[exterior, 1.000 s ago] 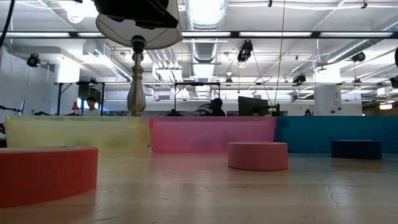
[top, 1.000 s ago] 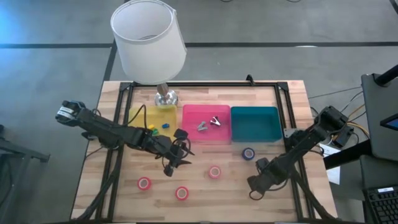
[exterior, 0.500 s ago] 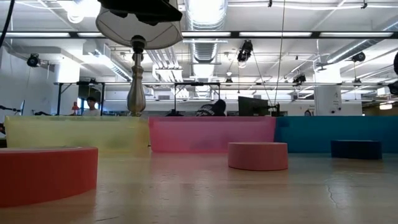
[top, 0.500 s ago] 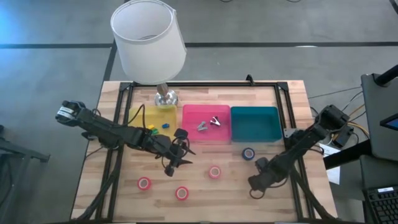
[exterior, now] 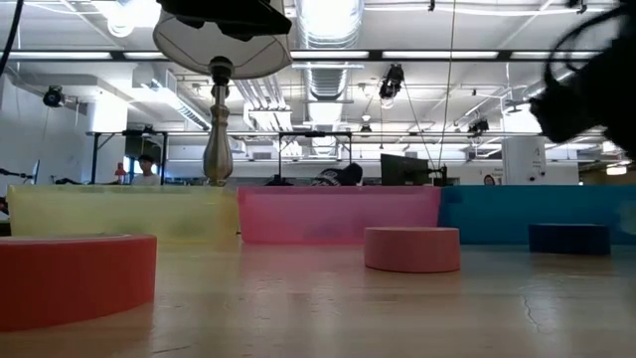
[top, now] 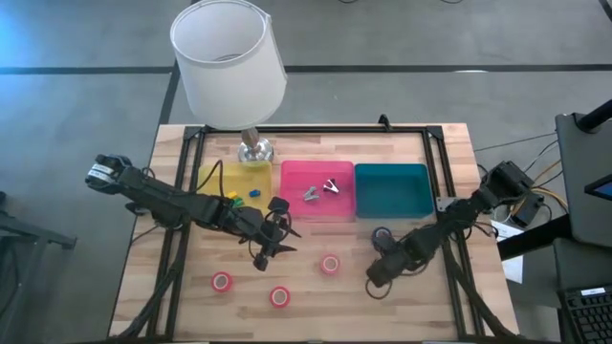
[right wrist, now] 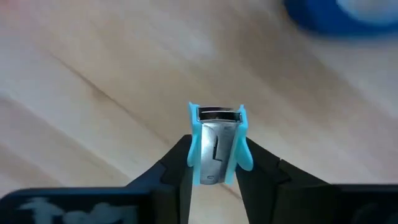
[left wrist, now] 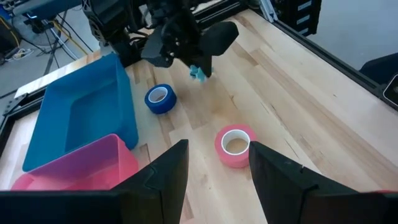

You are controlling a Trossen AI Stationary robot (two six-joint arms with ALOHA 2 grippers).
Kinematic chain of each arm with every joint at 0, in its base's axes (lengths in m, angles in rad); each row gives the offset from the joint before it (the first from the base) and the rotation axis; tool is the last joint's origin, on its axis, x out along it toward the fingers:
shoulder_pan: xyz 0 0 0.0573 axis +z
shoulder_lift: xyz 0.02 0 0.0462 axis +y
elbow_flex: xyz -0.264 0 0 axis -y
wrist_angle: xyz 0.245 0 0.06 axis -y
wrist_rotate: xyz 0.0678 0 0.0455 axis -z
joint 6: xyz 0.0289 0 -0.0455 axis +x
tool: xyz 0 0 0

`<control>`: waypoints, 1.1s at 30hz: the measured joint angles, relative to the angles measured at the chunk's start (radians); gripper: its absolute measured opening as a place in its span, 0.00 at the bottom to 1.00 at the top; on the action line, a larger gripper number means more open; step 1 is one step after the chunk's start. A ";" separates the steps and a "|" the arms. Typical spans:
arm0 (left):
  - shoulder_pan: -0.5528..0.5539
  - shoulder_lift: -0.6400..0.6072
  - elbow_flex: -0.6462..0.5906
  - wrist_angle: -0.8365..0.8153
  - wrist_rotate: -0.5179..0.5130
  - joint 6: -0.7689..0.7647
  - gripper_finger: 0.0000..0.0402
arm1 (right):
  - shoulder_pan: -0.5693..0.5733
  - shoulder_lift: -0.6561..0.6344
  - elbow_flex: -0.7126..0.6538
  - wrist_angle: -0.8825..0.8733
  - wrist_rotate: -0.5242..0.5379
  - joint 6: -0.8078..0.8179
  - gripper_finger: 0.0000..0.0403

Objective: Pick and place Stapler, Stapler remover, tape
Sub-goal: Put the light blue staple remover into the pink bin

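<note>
- Right gripper [right wrist: 214, 163] clenched on a light-blue staple remover [right wrist: 216, 144], seen only in the wrist views; just beside the blue tape [top: 382, 234].
- Left gripper [top: 263, 258] hovers open, farther from the blue tape, near a red tape [top: 330, 264].
- Blue tape lies just beside the teal bin [top: 392, 191].

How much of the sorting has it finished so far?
Partly done, it seems. Silvery staple removers lie in the pink bin, and small staplers in the yellow bin. In hand: the right gripper is shut on a light-blue staple remover near the blue tape. Left: that roll and three red rolls lie on the table; the teal bin is empty. The left gripper hangs open.
</note>
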 joint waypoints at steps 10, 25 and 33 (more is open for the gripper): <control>0.000 0.000 0.000 0.000 0.000 -0.024 0.43 | -0.152 -0.002 0.203 0.003 0.154 -0.492 0.24; -0.001 0.000 0.000 0.000 0.000 -0.112 0.43 | -0.499 0.026 0.445 0.013 0.443 -1.114 0.25; -0.001 0.000 -0.026 0.003 -0.008 -0.199 0.43 | -0.616 0.123 0.395 0.017 0.382 -1.212 0.25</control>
